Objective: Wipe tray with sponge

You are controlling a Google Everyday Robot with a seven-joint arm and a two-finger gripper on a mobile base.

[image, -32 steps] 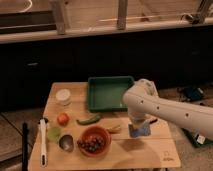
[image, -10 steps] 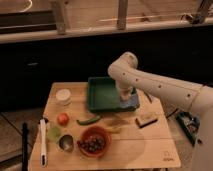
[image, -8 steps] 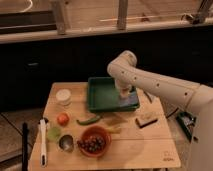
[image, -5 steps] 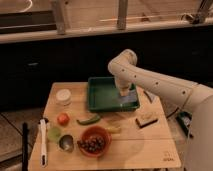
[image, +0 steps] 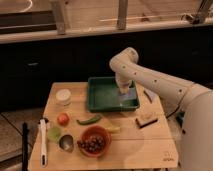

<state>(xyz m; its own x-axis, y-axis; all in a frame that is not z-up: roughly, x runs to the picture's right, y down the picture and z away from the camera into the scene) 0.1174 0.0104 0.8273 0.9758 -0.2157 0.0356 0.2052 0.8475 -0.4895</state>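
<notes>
A green tray (image: 102, 95) sits at the back middle of the wooden table (image: 145, 145). My gripper (image: 125, 92) hangs above the tray's right side from an arm that comes in from the right. It is shut on a pale blue sponge (image: 128, 97), which is held above the tray floor near the right wall. The fingers are mostly hidden behind the wrist and the sponge.
A brush-like block (image: 146, 119) and a dark pen (image: 148, 96) lie right of the tray. A white jar (image: 63, 96), a tomato (image: 62, 119), a green pod (image: 89, 119), a red bowl of grapes (image: 93, 142), a metal cup (image: 66, 143) and a white utensil (image: 42, 141) sit at the left and front.
The gripper carried the sponge from the table's right side to above the tray. Over the last second it moved slightly above the tray's right side.
</notes>
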